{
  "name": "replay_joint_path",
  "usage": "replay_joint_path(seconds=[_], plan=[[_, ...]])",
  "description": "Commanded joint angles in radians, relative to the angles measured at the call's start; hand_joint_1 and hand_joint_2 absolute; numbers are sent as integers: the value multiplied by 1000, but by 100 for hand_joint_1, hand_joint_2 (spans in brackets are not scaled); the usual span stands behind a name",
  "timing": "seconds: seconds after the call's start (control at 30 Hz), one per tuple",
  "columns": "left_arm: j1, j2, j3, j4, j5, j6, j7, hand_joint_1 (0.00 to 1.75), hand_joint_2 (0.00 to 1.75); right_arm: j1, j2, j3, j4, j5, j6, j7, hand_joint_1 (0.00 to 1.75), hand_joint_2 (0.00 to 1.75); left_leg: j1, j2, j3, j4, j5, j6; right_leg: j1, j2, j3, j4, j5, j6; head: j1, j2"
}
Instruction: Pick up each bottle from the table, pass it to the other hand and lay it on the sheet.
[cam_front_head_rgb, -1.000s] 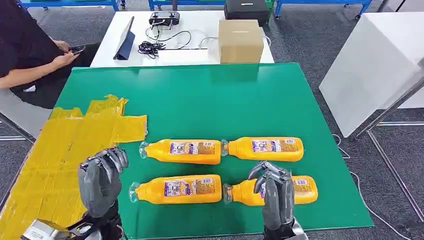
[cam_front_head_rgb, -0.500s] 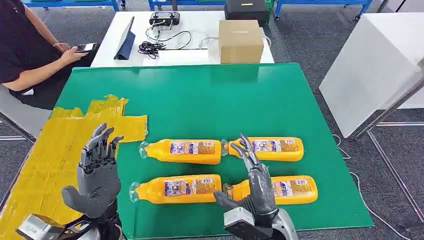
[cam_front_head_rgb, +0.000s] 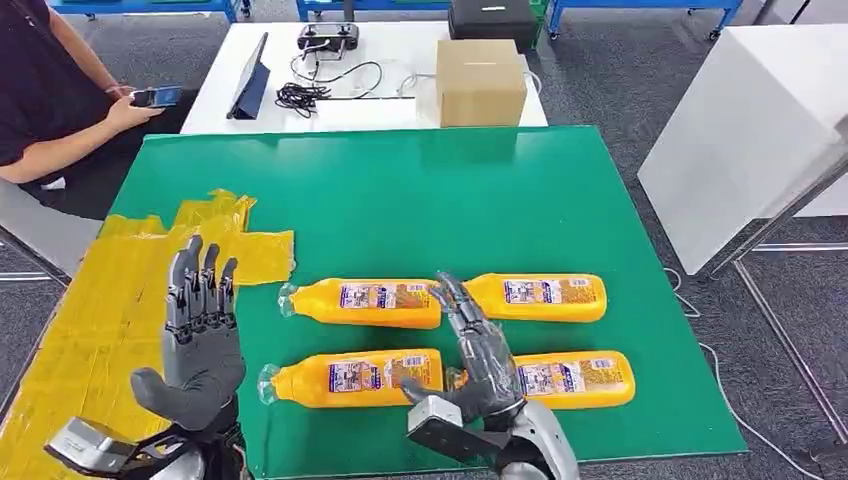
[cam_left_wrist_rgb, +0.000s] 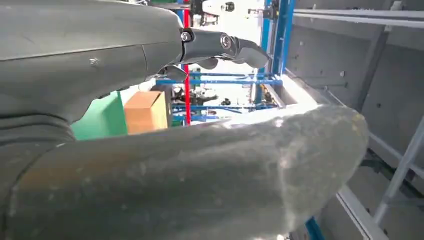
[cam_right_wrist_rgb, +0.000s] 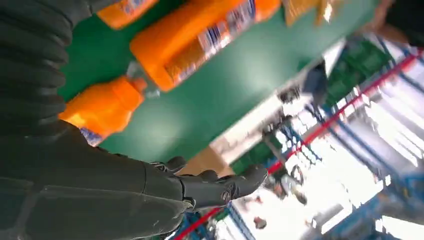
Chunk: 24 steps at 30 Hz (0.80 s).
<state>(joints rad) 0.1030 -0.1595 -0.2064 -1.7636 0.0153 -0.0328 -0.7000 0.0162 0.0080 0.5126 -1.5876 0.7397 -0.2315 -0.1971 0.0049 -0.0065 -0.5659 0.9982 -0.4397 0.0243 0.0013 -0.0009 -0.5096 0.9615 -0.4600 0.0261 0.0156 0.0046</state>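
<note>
Several orange bottles lie on their sides on the green table (cam_front_head_rgb: 420, 190) in two rows: far left bottle (cam_front_head_rgb: 365, 302), far right bottle (cam_front_head_rgb: 540, 297), near left bottle (cam_front_head_rgb: 345, 378), near right bottle (cam_front_head_rgb: 565, 378). The yellow sheet (cam_front_head_rgb: 110, 300) covers the table's left side with nothing on it. My left hand (cam_front_head_rgb: 200, 335) is raised over the sheet's near edge, fingers straight and apart, holding nothing. My right hand (cam_front_head_rgb: 475, 350) hovers open above the gap between the bottles, over the cap of the near right one. In the right wrist view the fingers (cam_right_wrist_rgb: 215, 187) are low in the picture, with bottles (cam_right_wrist_rgb: 200, 42) to the upper left.
A cardboard box (cam_front_head_rgb: 481, 82) stands at the table's far edge. Behind it is a white desk (cam_front_head_rgb: 330, 110) with cables and a tablet. A person (cam_front_head_rgb: 60, 110) sits at the far left holding a phone. A white cabinet (cam_front_head_rgb: 750, 140) stands to the right.
Both hands went from curled to open with fingers straight. My right hand turned and shifted left, from over the near right bottle toward the middle gap. The bottles have not moved.
</note>
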Motion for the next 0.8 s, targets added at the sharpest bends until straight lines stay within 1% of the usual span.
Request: replay_joint_path(seconds=[0.03,0.07,0.1,0.17,0.2,0.23,0.3,0.4,0.43,0.8], plan=[[-63,-7,20,99,18,-18,2,0,0,-255,26,195,360,35,73,76,0,175,0,5,3,-2,1,-1,0,5,1,-2,2,0,0,0],[-66,-7,20,104,22,-23,2,0,0,-274,31,207,381,22,92,78,0,175,0,2,2,-1,1,0,0,3,2,-1,1,0,0,0],[-67,-8,21,105,21,-23,2,0,0,-279,31,213,387,19,96,78,0,175,0,3,3,-2,1,-1,0,4,2,-2,2,0,0,0],[-76,-8,18,119,23,-28,2,0,0,-310,33,247,423,-21,151,75,0,175,0,1,2,-1,2,0,0,1,2,-1,1,0,0,0],[-77,-9,20,121,25,-27,2,0,0,-317,34,260,437,-23,157,76,0,175,0,1,3,-2,2,-1,0,2,3,-1,1,0,0,0],[-79,-10,22,132,35,-27,2,0,0,-333,33,285,467,-58,229,79,0,175,0,0,2,-1,2,0,0,1,2,-1,1,0,0,0],[-86,-9,24,139,39,-29,2,0,0,-342,42,294,498,-63,226,75,0,175,0,1,3,-2,2,-1,0,2,3,-2,1,1,0,0],[-86,-9,24,139,39,-29,2,0,0,-342,42,294,498,-63,226,75,0,175,0,0,4,-3,2,-1,0,1,4,-3,1,1,0,0],[-86,-9,24,139,39,-29,2,0,0,-342,42,294,498,-63,226,75,0,175,0,-2,1,-1,2,0,0,0,1,0,1,0,0,0],[-87,-9,23,143,38,-30,2,0,0,-349,40,307,506,-79,236,71,0,175,0,-1,0,-1,2,0,0,0,1,-1,0,0,0,0]])
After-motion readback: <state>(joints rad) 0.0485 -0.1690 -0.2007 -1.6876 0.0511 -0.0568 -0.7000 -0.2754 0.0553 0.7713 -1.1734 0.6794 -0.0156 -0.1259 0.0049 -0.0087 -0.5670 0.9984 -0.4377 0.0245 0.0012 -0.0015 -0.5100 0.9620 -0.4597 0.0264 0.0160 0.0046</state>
